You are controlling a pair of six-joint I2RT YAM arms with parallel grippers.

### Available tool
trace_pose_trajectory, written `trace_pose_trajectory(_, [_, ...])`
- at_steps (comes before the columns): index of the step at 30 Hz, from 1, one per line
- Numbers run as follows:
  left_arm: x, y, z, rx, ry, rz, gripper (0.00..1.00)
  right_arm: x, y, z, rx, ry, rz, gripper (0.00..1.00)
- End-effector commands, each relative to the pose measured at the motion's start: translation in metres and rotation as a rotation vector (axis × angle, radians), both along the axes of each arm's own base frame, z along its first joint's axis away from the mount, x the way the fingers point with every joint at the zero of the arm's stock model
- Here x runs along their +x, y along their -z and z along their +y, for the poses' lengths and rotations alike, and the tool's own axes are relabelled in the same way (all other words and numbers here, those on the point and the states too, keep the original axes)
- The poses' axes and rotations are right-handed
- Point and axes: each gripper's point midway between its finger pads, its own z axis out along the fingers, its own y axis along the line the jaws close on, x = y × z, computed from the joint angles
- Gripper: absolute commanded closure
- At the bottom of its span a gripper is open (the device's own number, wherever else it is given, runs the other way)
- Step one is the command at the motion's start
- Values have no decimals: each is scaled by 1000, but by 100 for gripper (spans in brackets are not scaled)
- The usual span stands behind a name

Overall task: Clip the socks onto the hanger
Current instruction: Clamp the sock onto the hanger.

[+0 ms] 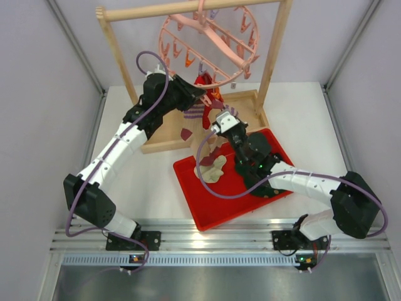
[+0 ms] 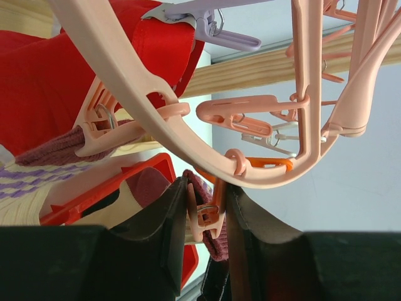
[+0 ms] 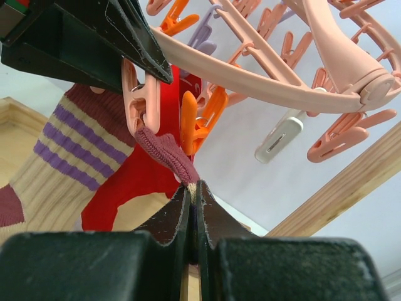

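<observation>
Left pincer (image 2: 205, 204) clenched on pink peg (image 3: 139, 94) at six o'clock of hanger (image 3: 369, 88), likely squeezing it open. Right pincer (image 3: 193, 189) pinches sock (image 3: 164, 152) by maroon cuff, offering it to peg's mouth for clipping.

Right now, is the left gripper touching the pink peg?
Touching. In the left wrist view, the left gripper has the pink peg pinched between its fingers, with no gap.

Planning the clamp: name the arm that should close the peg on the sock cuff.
Left. The left hand squeezes the pink peg, the cuff of the sock at its tips; easing off should clamp it. The right hand is shut on the sock.
</observation>
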Motion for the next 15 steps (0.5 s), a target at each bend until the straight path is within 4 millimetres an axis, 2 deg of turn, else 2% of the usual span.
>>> trace_pose_trajectory(1, [-5, 41, 7, 19, -34, 157, 100, -7, -36, 8, 87, -28, -71, 100])
trace_pose_trajectory(7, [-7, 45, 3, 9, -22, 173, 100, -2, -37, 8, 96, -8, -70, 100])
trace_pose_trajectory(15, [-6, 46, 2, -6, -27, 192, 100, 2, -51, 1, 127, 58, -120, 100])
